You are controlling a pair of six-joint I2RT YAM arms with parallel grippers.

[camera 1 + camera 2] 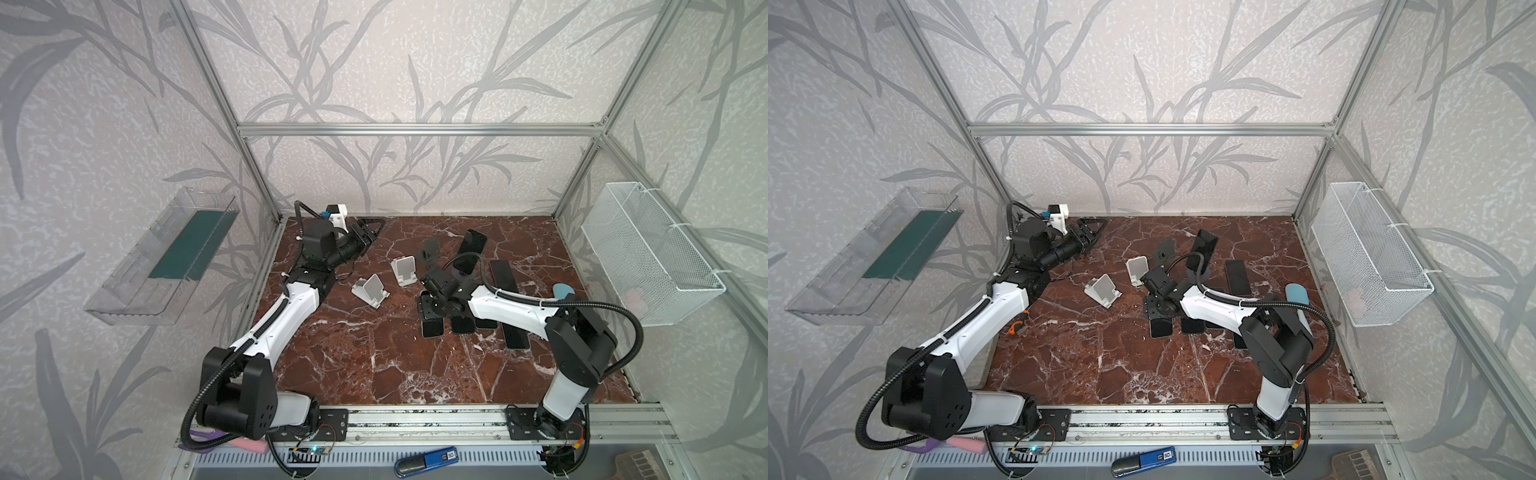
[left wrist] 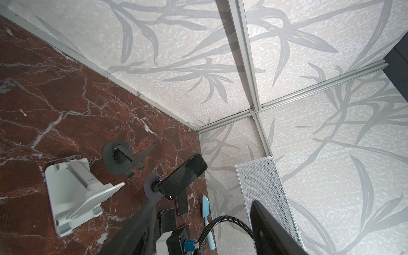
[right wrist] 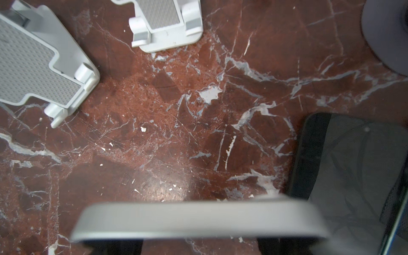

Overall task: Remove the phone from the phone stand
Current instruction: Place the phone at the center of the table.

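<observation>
Left arm (image 1: 291, 309) outstretched, right arm (image 1: 509, 309) folded, phone (image 3: 198, 218) gripped

Both top views look down from high at the front over the whole desk (image 1: 374, 361), both arms and the back wall, and share nearly everything. The left wrist view sits high at the desk's far left corner and faces the mesh basket (image 2: 260, 176). The right wrist view looks straight down from close, with a phone (image 3: 198, 220) edge at the lens. Its white stands (image 3: 39, 66) also show in both top views.
</observation>
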